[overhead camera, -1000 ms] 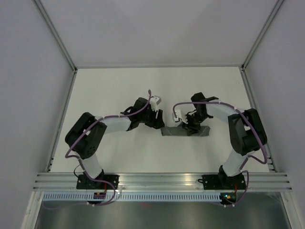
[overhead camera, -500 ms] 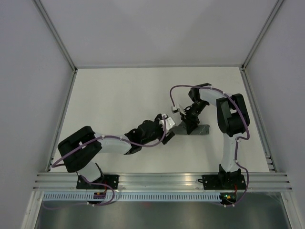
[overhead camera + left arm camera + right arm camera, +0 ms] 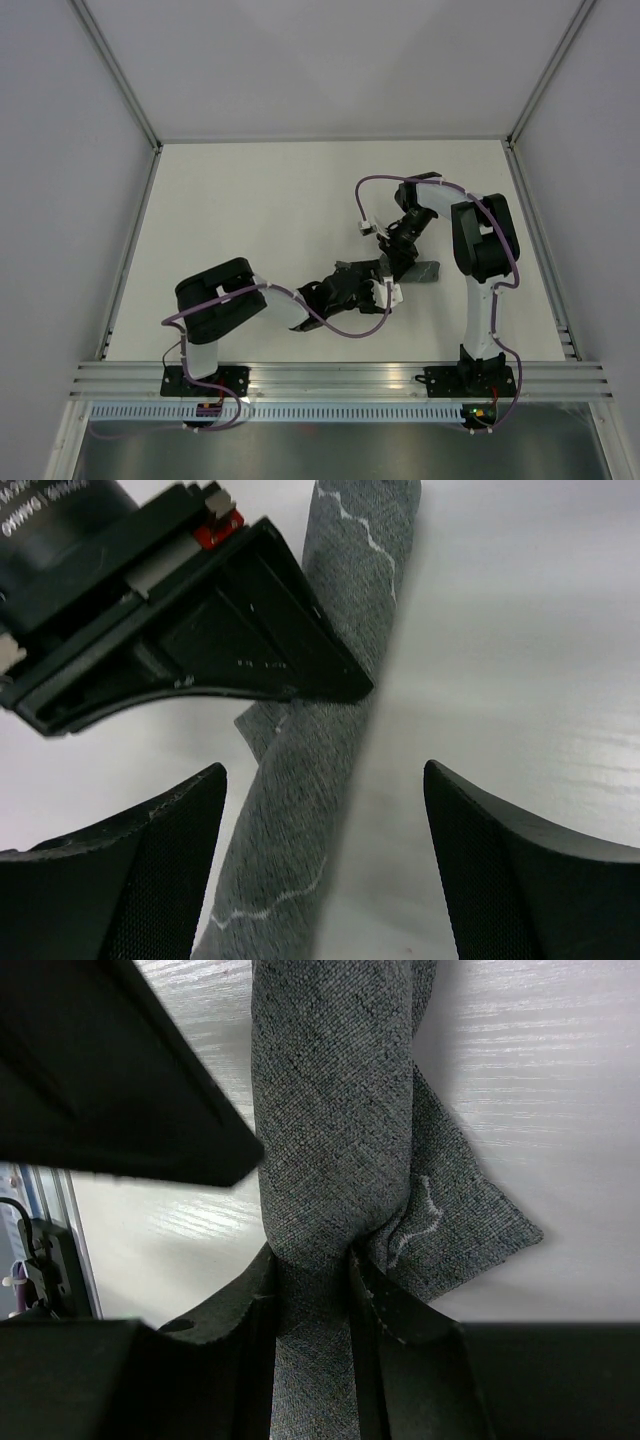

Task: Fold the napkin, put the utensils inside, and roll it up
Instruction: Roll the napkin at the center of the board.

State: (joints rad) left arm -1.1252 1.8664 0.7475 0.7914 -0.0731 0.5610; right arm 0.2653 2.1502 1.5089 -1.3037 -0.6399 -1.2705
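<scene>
One napkin [image 3: 428,271], rolled into a narrow tube, is seen just right of the frame's centre on the table [image 3: 250,200]. Two grippers are counted. The right gripper [image 3: 312,1280] is pinched tight on the roll, and the left gripper [image 3: 322,780] is spread wide astride it.

Bright, even light washes the white table [image 3: 250,200], shadows faint; wrist close-ups show soft glare, the napkin [image 3: 330,1110] weave sharp, edges blurred.
</scene>
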